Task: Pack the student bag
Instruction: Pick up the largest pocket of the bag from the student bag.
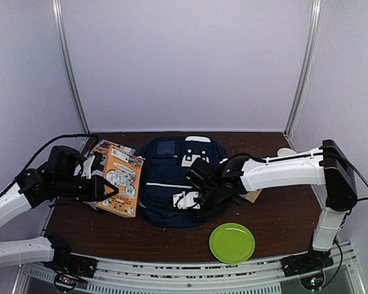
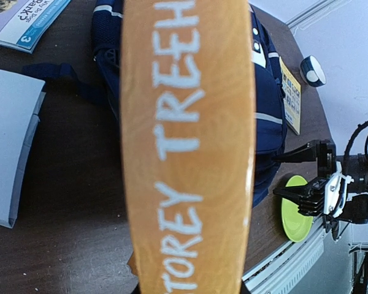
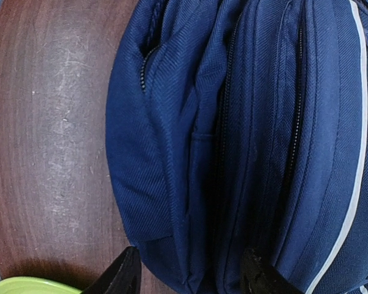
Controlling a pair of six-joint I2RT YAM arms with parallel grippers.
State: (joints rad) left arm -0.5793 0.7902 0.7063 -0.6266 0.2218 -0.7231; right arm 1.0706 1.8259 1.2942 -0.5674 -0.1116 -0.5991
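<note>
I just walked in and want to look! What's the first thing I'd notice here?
The big navy student bag lies in the middle of the brown table, with the right fingers open over its near end. Just left of it, the left fingers grip a bright orange book. A lime green plate sits near the front edge.

The orange book (image 2: pixel 187 147) sits so close to my left wrist camera that its spine blurs and its title runs off top and bottom. It hides the middle of the student bag (image 2: pixel 270 79) and the fingers of my left gripper (image 1: pixel 108 187). On the right wrist camera only the fingertips of the right gripper (image 3: pixel 193 278) clear the bottom edge, and the green plate (image 3: pixel 30 286) is cut to a sliver. From above, my right arm (image 1: pixel 276 168) covers most of a tan sheet (image 1: pixel 253 196).
</note>
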